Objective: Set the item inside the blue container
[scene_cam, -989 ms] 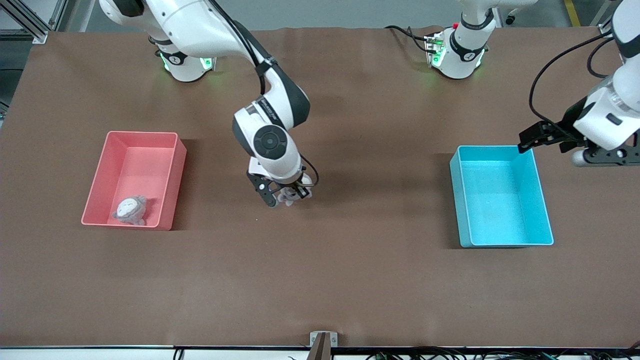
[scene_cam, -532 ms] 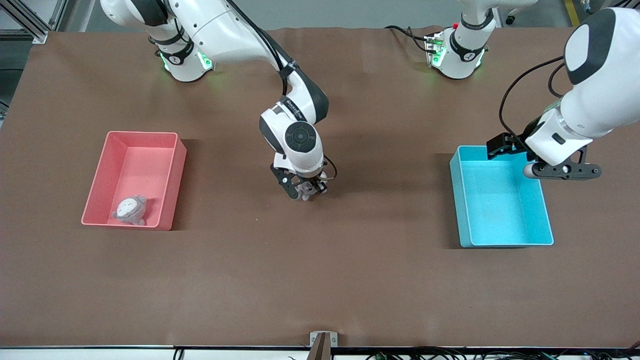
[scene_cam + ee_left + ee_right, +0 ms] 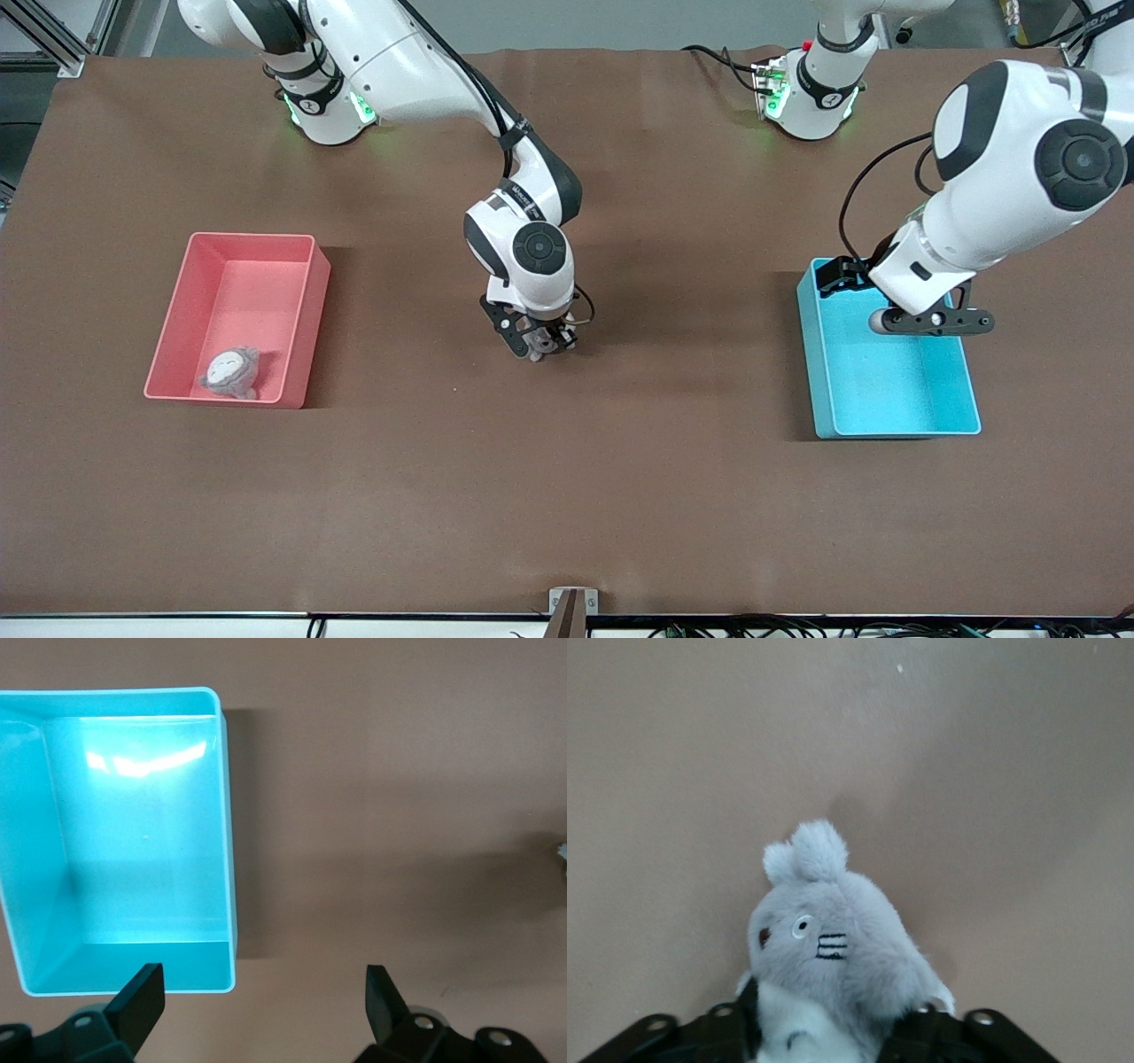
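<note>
Since a second ago both arms have moved: the right gripper (image 3: 538, 346) has carried its toy a little way toward the left arm's end of the table, and the left gripper (image 3: 930, 321) has swung in from outside the bin to hang over the blue container (image 3: 895, 416). The right gripper's fingers are opening around a small grey plush toy (image 3: 833, 957), letting go of its lower body while its head and ears stick out. It is being set down on the bare brown table (image 3: 567, 496), about midway between the two bins. The left gripper's fingers (image 3: 142, 997) are spread wide with nothing between them. The blue container sits at the left arm's end of the table and looks empty. A pink bin (image 3: 168, 354) sits at the right arm's end, with another plush toy (image 3: 230, 372) in it. The grey toy is soft and held only by its bottom, so I think it could slip out on the way. The two arms could also bump if both go over the blue container together.
</note>
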